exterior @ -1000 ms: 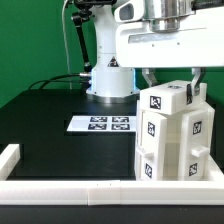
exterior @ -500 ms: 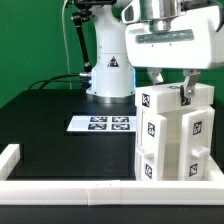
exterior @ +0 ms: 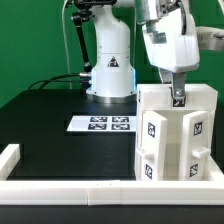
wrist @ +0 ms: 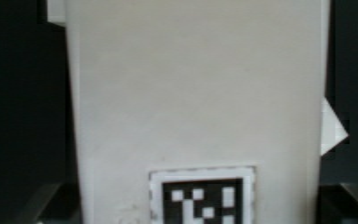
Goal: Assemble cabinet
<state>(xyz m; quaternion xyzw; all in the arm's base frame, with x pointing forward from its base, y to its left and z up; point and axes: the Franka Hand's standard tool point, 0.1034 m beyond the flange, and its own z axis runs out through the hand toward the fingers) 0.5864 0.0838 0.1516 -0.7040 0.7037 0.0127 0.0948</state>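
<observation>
A: The cabinet fills the exterior view's right. We see its whole width inside the frame, but the low white border rail in front hides where it meets the black desk.

B: We agree. What of the gripper?

A: We see it only in part. The arm leans down from above, tilted, and one grey finger rests at the front face of the cabinet's top block. The other finger we make out only in part, but the gripper is partly spread.

B: And the rest of that view?

A: We see the marker board lying flat on the desk, well apart from the cabinet, near the robot's white base. The cabinet is boxy, of smooth white plastic, with square black-and-white tags on its front blocks.

B: In the wrist view we get a tall plain white panel of the cabinet that nearly fills the picture, blurred, with one tag cut off at the edge.

A: We see darkness on either side. The fingers are not clear to us there.
</observation>
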